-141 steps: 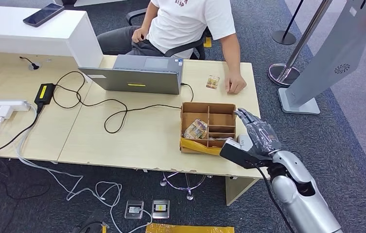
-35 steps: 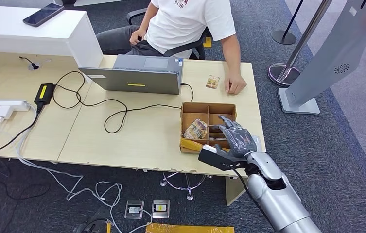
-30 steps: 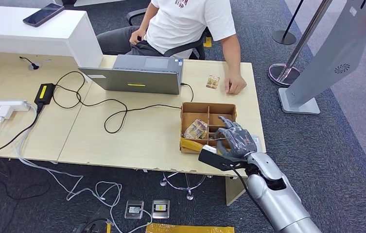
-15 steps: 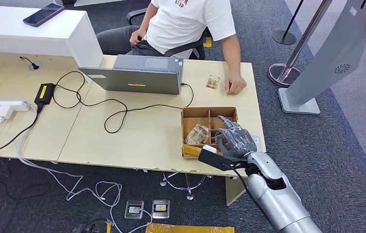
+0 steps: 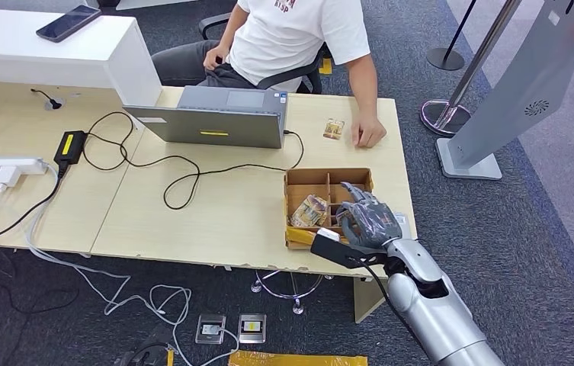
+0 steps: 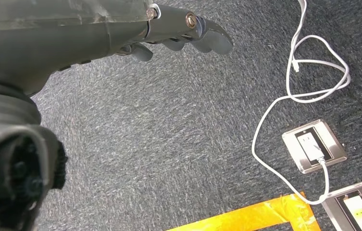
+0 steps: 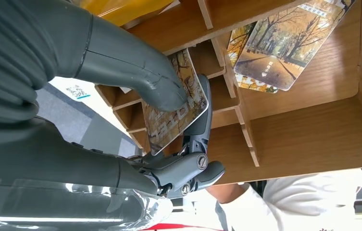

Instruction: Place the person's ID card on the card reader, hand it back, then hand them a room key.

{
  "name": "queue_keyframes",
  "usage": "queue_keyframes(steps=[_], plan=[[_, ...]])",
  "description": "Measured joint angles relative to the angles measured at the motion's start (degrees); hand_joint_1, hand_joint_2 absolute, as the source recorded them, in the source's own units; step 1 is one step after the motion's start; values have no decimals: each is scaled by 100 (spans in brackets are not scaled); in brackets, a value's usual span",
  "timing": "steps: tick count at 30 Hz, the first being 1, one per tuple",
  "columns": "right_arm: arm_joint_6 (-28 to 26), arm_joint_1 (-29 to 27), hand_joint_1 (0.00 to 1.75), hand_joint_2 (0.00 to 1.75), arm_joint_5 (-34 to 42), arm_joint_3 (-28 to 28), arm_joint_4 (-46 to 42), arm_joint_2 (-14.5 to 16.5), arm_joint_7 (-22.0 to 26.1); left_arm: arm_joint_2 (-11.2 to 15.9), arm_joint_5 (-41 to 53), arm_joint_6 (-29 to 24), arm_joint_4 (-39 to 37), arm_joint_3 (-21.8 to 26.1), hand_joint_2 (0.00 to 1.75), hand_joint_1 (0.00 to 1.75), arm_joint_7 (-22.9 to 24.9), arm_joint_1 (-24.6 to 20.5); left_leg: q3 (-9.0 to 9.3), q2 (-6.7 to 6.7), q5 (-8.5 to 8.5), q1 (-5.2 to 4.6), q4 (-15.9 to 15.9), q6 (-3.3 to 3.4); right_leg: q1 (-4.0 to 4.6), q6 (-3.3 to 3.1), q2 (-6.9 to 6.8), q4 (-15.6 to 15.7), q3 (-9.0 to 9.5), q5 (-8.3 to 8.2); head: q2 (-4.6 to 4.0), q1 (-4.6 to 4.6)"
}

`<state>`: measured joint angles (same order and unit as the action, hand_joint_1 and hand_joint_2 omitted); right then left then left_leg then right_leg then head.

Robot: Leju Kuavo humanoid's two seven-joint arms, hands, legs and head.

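Fingers [image 7: 195, 126] and thumb of the right hand [image 5: 369, 223] pinch one room key [image 7: 175, 103], its long axis running along the fingers, over the small slots of the divided box [image 5: 293, 179] at centre right of the head view. Two more cards [image 7: 275, 45] lie in a wider compartment. The person's hand [image 5: 369, 135] rests beyond the box, nearer this arm. The left hand [image 6: 121, 29] hangs empty, fingers extended, over the carpet.

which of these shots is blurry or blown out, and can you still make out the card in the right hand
Head view: sharp, evenly lit, soft shadows. Right wrist view: the right hand close up looks soft, with a blown-out white patch along one edge, yet the card it pinches reads clearly. Left wrist view: carpet crisp, left hand slightly soft.
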<state>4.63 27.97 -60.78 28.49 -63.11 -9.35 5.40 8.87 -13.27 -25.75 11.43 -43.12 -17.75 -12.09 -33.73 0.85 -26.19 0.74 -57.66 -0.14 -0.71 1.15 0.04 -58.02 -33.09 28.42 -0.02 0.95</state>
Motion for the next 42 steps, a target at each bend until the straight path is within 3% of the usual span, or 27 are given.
queue_keyframes(steps=[8, 19, 42], plan=[[-332, 153, 175, 175, -50, 9, 67, 33, 49, 0, -5, -26, 0, 0, 0, 0, -54, 3, -1, 0, 0, 0, 0, 0, 0, -1, 1, -1, 0, -1, 0, -1], [-556, 1497, 175, 175, -98, -335, 83, -148, 245, -23, 20, -134, 0, 0, 0, 0, -120, 9, 2, -4, 4, -1, -2, -2, -1, -1, 4, -1, 0, -5, 0, -1], [-665, 2335, 175, 175, -8, -432, 298, -254, 503, -85, 36, -160, 0, 0, 0, 0, -185, 14, -1, -2, 4, 0, -2, -3, 0, -1, 2, -1, -1, -5, 0, 1]])
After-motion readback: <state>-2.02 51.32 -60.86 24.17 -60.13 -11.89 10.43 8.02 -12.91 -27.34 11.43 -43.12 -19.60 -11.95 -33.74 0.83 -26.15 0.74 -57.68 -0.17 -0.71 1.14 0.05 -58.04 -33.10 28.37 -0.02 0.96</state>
